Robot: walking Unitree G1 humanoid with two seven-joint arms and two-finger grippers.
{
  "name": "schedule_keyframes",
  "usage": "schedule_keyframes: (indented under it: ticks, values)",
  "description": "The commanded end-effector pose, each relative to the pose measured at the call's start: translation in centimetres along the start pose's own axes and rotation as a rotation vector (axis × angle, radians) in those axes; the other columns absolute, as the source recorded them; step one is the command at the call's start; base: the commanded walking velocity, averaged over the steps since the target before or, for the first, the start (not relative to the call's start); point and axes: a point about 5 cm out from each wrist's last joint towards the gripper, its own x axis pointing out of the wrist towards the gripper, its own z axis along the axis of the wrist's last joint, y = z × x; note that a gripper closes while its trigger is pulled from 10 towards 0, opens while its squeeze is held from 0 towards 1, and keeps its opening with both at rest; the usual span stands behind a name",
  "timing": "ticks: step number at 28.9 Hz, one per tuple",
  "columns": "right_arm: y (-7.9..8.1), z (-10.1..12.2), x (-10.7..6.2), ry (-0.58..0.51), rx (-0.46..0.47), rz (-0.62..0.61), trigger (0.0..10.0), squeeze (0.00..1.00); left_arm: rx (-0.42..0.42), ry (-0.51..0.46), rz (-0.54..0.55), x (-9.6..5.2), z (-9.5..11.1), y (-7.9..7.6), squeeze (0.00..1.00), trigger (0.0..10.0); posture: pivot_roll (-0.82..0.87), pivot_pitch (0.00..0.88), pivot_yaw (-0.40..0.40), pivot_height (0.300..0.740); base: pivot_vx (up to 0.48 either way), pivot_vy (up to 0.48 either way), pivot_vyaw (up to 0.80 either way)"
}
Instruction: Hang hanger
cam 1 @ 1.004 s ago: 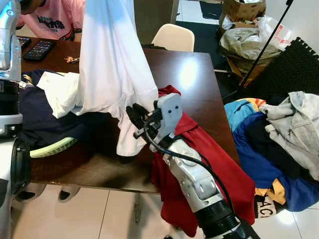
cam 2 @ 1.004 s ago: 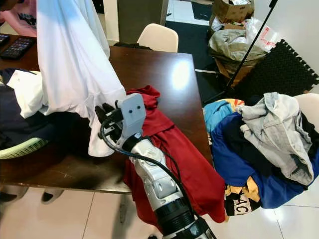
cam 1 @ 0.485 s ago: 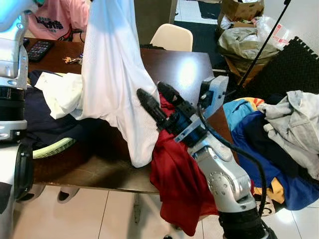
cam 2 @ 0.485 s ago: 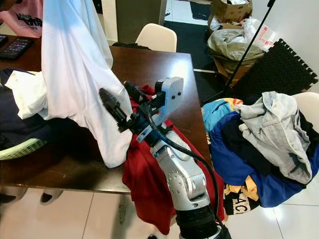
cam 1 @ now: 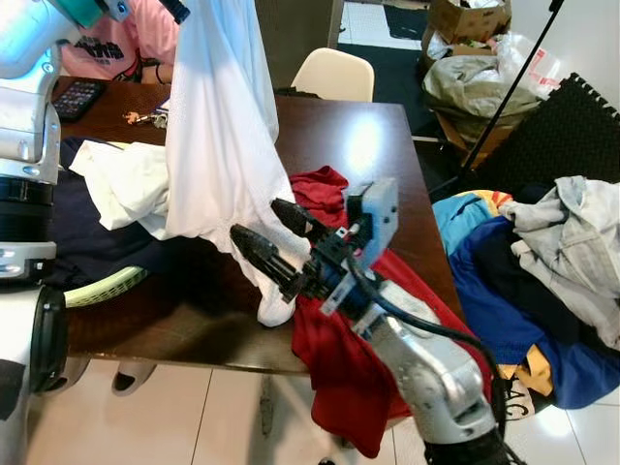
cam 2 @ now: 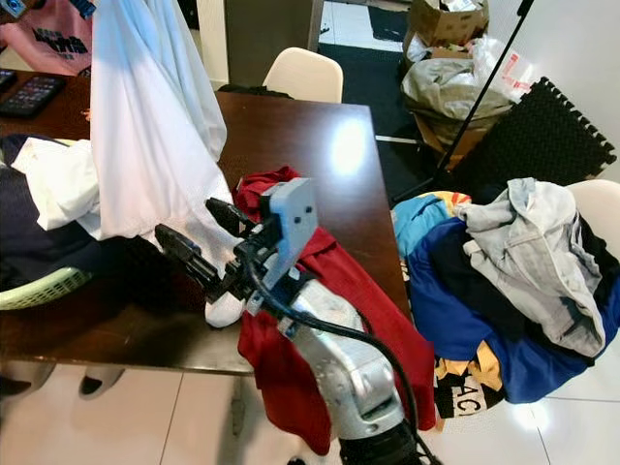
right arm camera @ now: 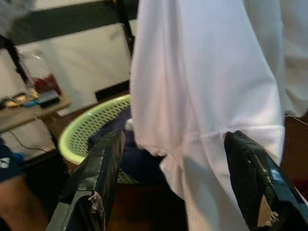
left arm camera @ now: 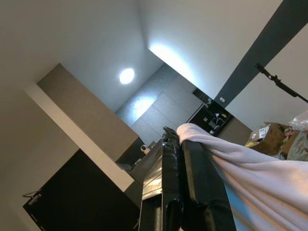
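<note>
Presently: right gripper (cam 1: 260,231), fingers spread wide, at the lower hem of a white shirt (cam 1: 218,145); red garment (cam 1: 334,334) beside it on the table (cam 1: 373,145). Left gripper (left arm camera: 185,159) above, clamped on the shirt's top. Hanger not discernible.

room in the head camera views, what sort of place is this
Probably a home dining area used for sorting laundry: a dark wooden table with a chair, a green laundry basket, and a clothes pile beside it.

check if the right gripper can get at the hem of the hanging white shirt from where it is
Probably yes: the right gripper is open beside the white shirt, its hem between the fingers in the wrist view, nothing between them.
</note>
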Motion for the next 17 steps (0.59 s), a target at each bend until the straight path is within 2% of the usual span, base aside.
schedule_keyframes:
  ticks: [1,4,5,12,13,17]
  values:
    - [-0.3,-0.4,0.5,-0.014,-0.038,-0.097,10.0,0.00,0.008,-0.021,0.009,0.0,0.3,0.3,0.00,10.0,0.05,0.146,0.015,0.740,0.000,0.000,0.00]
    - [-0.3,-0.4,0.5,-0.014,-0.038,-0.097,10.0,0.00,0.008,-0.021,0.009,0.0,0.3,0.3,0.00,10.0,0.05,0.146,0.015,0.740,0.000,0.000,0.00]
    - [-0.3,-0.5,0.6,-0.018,-0.041,-0.121,10.0,1.00,0.007,-0.022,0.008,0.0,0.3,0.3,0.00,10.0,0.05,0.143,0.016,0.740,0.000,0.000,0.00]
    - [0.2,-0.9,0.6,-0.001,-0.056,-0.136,10.0,1.00,0.009,-0.013,0.003,-0.2,0.0,0.4,0.00,10.0,0.05,0.135,0.023,0.740,0.000,0.000,0.00]
    - [0.4,-0.9,0.5,0.004,-0.052,-0.130,10.0,0.00,0.011,-0.010,0.001,-0.3,0.0,0.4,0.00,10.0,0.05,0.133,0.025,0.740,0.000,0.000,0.00]
    - [0.9,-1.1,0.5,0.004,-0.020,-0.110,10.0,0.00,0.022,0.003,-0.005,-0.5,-0.3,0.6,0.00,10.0,0.06,0.133,0.025,0.740,0.000,0.000,0.00]
